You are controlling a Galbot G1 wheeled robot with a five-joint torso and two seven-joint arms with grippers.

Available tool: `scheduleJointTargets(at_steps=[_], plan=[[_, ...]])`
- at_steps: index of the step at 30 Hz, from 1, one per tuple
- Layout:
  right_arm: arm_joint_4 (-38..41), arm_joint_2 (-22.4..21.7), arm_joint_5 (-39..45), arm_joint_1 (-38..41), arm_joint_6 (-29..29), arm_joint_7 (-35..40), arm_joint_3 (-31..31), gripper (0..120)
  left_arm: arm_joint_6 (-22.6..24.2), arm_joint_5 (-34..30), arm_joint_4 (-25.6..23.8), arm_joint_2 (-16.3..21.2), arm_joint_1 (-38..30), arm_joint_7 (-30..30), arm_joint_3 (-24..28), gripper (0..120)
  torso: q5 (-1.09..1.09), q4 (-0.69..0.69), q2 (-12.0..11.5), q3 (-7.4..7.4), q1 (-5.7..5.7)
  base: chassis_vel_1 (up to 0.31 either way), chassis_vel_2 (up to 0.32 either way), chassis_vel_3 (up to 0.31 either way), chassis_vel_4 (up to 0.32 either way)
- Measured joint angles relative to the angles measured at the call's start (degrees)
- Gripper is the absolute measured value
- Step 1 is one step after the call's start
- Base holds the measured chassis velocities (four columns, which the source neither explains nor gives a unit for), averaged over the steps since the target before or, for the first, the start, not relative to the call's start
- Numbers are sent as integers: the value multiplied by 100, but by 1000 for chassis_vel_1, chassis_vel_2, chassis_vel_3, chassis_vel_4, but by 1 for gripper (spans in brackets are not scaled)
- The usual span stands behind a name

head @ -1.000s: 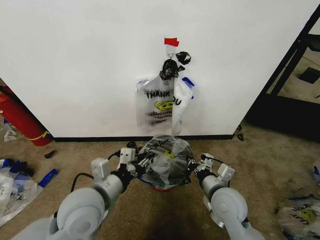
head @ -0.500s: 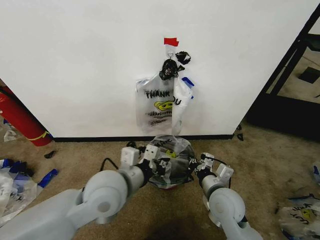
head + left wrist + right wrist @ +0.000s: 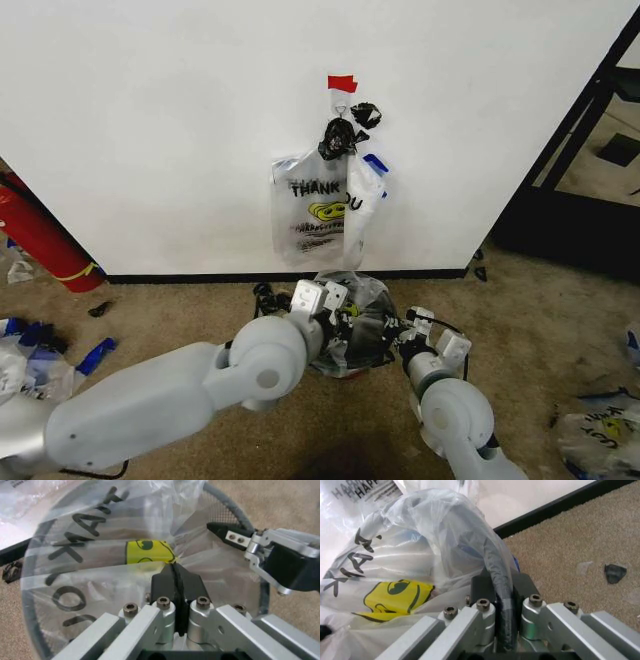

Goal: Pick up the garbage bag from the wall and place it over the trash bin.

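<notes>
Fitting stage: garbage bag [image 3: 100,566] draped across trash bin [image 3: 240,517] mouth by the wall [image 3: 150,130]; left gripper [image 3: 175,572] pinched closed on film, right gripper [image 3: 502,581] clamped on bagged rim; next, likely film tucked down inside.

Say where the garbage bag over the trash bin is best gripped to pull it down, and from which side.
Probably at the loose film bunched by the rim of the trash bin, coming from outside and above: the garbage bag lies taut across the mouth, offering little there. The left gripper pinches mid-film; the right gripper clamps the rim.
</notes>
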Motion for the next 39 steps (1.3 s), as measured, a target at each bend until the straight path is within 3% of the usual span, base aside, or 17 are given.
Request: scheduleJointTargets(at_steps=[27,39], plan=[[28,0,-70,-35,24,-9,-68,1,146,-266,692,-581,-202,-645,750,0,0,0,0,0,0,0,0,0,0],[163,-64,-169,-133,63,-80,-100,1,303,-518,1152,-1109,-464,-883,1092,0,0,0,0,0,0,0,0,0,0]])
